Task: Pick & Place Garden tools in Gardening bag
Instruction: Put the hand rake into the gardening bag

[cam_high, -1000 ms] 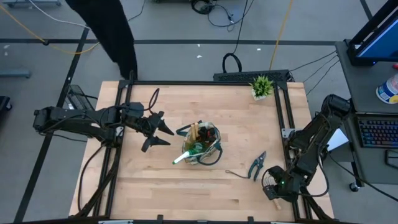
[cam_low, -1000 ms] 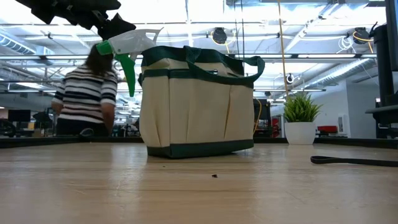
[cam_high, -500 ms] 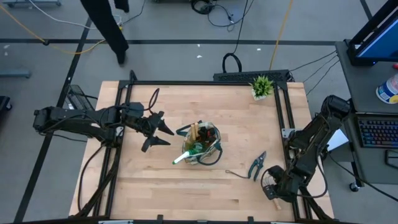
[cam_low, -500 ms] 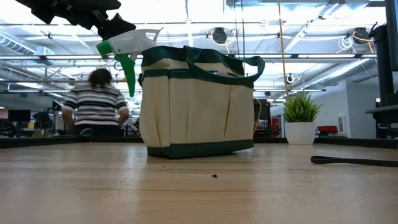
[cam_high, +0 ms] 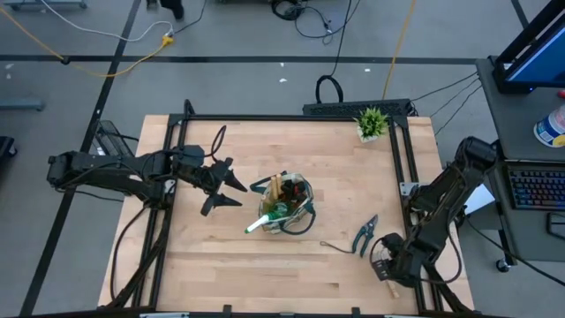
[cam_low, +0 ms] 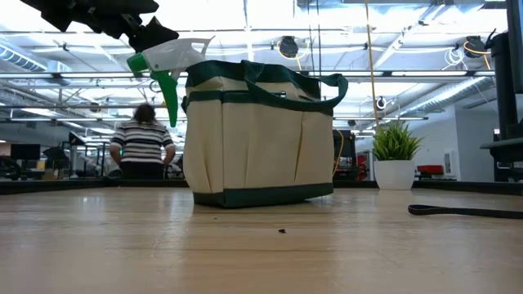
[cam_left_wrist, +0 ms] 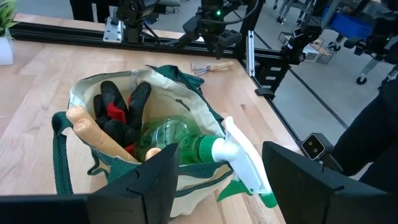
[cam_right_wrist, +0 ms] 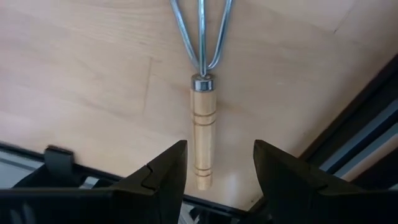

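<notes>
Near the bench's front-right corner, the right end effector (cam_right_wrist: 214,165) hangs released over a fork-rake (cam_right_wrist: 201,118); the left end effector (cam_high: 226,190), released, hovers beside the bag (cam_high: 287,208).

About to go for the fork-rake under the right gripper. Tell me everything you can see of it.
The fork-rake lies flat on the wooden table, near its edge by the dark frame rail. It has a pale turned wooden handle with grooved rings, a shiny metal collar, and bright wire tines that run out of view. The right gripper hangs above the handle with fingers open on either side, not touching it. Nothing else touches the tool.
</notes>
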You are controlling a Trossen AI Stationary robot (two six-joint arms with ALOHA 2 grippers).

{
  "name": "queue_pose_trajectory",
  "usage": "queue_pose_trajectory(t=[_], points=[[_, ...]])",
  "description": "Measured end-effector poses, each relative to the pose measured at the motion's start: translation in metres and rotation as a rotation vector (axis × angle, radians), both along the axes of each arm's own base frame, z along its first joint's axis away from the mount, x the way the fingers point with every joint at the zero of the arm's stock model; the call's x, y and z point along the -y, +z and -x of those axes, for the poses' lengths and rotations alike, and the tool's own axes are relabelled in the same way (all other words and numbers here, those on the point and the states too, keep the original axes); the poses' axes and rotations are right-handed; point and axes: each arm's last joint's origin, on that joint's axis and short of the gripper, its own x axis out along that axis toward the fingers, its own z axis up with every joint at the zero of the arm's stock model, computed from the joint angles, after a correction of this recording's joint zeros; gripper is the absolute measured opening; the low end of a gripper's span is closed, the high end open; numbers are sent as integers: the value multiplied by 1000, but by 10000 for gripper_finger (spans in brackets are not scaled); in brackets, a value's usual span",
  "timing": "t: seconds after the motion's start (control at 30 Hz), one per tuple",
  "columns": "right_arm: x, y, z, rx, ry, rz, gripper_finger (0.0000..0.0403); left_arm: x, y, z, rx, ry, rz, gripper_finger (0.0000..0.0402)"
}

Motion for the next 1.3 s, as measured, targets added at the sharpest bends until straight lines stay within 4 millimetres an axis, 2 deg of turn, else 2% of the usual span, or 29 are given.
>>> queue_pose_trajectory(t=[0.57,1.3], points=[[0,-7,-2,-9,20,41,176,0,0,0,-1,0,3,237],[-4,-3,-5,27,38,29,176,0,1,0,6,1,5,237]])
